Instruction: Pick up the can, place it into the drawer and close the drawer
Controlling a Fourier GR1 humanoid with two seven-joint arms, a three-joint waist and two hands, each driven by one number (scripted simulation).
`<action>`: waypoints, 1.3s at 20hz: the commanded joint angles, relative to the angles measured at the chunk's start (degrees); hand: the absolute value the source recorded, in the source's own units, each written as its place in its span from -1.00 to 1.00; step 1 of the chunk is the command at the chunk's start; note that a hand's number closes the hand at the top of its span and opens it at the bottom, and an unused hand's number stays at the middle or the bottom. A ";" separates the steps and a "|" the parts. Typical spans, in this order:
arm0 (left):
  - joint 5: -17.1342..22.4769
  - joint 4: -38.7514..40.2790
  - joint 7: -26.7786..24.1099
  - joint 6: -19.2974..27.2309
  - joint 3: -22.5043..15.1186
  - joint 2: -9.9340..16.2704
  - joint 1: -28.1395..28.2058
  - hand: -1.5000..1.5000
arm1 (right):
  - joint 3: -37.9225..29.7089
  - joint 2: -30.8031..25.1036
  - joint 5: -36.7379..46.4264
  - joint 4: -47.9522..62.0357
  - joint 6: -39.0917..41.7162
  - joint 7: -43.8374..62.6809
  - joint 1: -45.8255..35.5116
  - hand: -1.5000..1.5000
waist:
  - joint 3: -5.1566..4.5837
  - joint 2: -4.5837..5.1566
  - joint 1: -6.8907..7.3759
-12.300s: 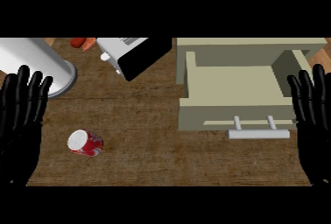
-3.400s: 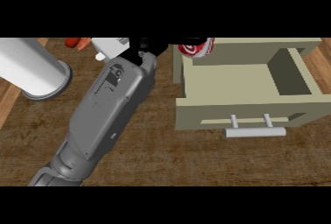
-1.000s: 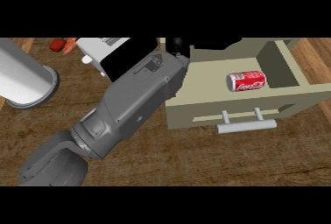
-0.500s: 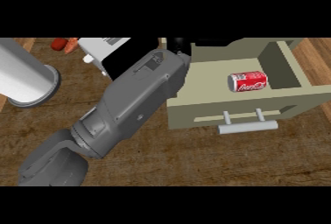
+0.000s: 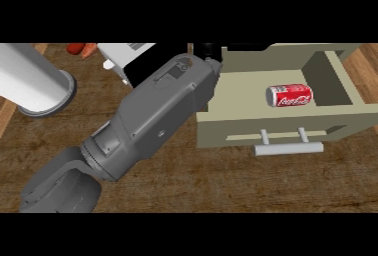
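Lying on its side, the red can (image 5: 289, 95) is seen inside the open drawer (image 5: 244, 131), toward the compartment's 3 o'clock wall. The beige drawer is pulled out over the wooden tabletop (image 5: 221, 185), and its pale bar handle (image 5: 289, 147) is shown at the front face, at 6 o'clock of the can. A grey forearm (image 5: 148, 125) is extended diagonally from 7 o'clock toward 1 o'clock, and the left robot hand (image 5: 207, 50) is only partly shown at the drawer's far left corner, apart from the can; whether its fingers are spread or curled cannot be told. A white cylinder (image 5: 33, 80) is placed at 9 o'clock of the forearm. A white appliance (image 5: 129, 55) and an orange-red item (image 5: 81, 48) are visible at 11 o'clock.
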 commanded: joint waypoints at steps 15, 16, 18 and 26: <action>-0.22 -4.53 4.84 4.10 -0.82 0.01 0.28 -1.00 | 26.38 -1.32 49.24 23.13 -14.91 -9.34 -20.81 -1.00 | -0.03 -0.92 4.53; -1.05 -4.20 3.55 3.57 -0.40 0.01 1.32 -1.00 | 28.29 -1.10 50.93 22.74 -14.61 -5.86 -23.77 -1.00 | -0.07 -0.93 4.17; -1.44 -3.69 4.99 0.71 0.10 2.64 1.43 -1.00 | 31.40 -0.40 55.23 26.87 -16.85 -5.63 -26.60 -1.00 | -0.08 -0.81 4.07; -3.54 -8.91 10.90 3.07 -0.17 7.56 1.01 -1.00 | 35.49 -3.60 65.74 47.63 -23.05 -11.81 -34.44 -1.00 | -0.06 -1.10 5.18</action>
